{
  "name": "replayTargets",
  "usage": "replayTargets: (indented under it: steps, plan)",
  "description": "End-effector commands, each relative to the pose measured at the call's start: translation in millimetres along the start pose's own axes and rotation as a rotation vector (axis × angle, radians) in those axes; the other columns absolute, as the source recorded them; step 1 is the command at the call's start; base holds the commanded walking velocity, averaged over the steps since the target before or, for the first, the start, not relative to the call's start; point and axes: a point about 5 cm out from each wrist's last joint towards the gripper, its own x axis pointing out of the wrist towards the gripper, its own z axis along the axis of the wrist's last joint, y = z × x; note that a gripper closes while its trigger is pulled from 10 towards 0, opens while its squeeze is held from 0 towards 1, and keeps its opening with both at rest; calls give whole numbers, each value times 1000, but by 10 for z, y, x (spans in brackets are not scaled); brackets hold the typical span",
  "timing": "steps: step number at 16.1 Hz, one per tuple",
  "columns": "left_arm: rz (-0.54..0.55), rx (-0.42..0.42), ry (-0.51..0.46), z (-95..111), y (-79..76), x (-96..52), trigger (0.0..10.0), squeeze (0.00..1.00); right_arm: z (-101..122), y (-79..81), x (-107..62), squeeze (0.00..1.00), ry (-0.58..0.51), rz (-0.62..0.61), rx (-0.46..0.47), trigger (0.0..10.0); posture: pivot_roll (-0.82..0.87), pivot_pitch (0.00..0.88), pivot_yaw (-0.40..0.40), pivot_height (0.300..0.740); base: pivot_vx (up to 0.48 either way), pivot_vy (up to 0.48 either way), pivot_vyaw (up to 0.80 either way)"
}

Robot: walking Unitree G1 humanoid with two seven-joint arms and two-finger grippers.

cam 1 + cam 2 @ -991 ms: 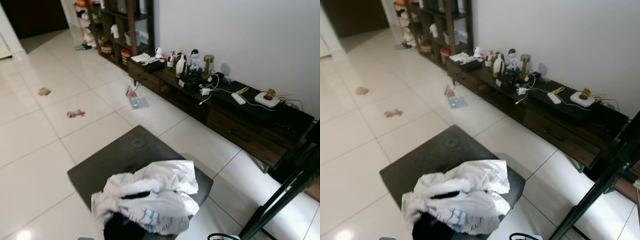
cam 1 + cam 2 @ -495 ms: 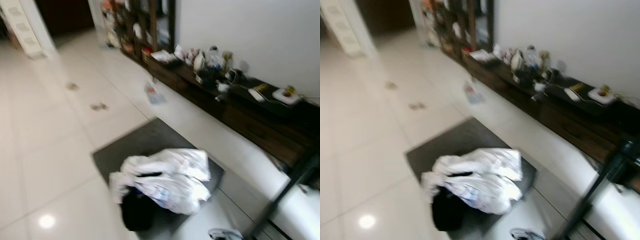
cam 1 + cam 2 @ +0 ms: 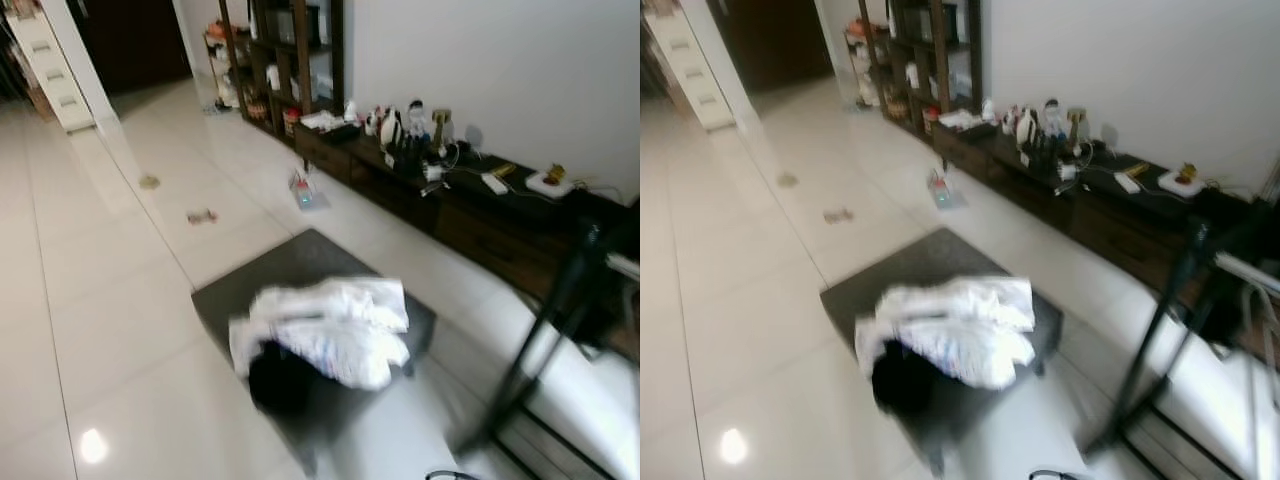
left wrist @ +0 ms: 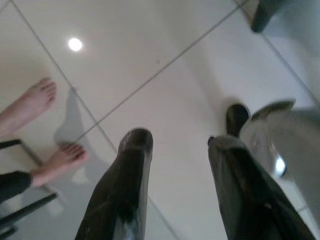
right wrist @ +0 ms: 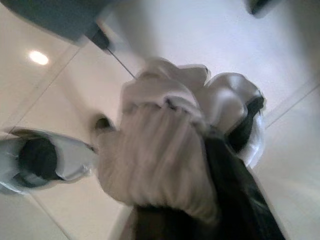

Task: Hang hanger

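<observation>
A robot in a tiled living room, a pile of laundry on a low dark stool ahead of it.

The heap of white and dark clothes (image 3: 325, 335) lies on the dark stool (image 3: 270, 280), with a black metal rack (image 3: 545, 330) standing just to the robot's right of it and a long dark desk (image 3: 470, 200) crowded with small items along the wall beyond. The head views are blurred. In the left wrist view the left gripper (image 4: 177, 145) hangs over the white floor (image 4: 165, 75) with its jaws wide apart and nothing between them; a person's bare feet (image 4: 45, 130) stand nearby. In the right wrist view the right gripper (image 5: 200, 165) is wrapped in pale gathered cloth (image 5: 155, 155), jaws closed on it. No hanger can be made out.
</observation>
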Motion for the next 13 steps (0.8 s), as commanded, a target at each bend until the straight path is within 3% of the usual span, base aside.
replayTargets:
  steps: [1, 4, 13]
  plan:
    - [-2, 5, 18, -50, 3, -8, 10000, 0, -1, 46, 7, 0, 1, 11, 1, 10000, 15, 54, -5, 740, -304, 0, 0]
    - [-4, 10, 20, -58, 0, -10, 10000, 0, -12, 41, 5, 0, 7, 13, -10, 10000, 15, 44, -5, 740, -304, 0, 0]
    - [-2, 14, 20, -59, 11, -11, 10000, 0, -26, 37, 4, 0, 15, 15, -24, 10000, 13, 43, -4, 740, -34, 0, -800]
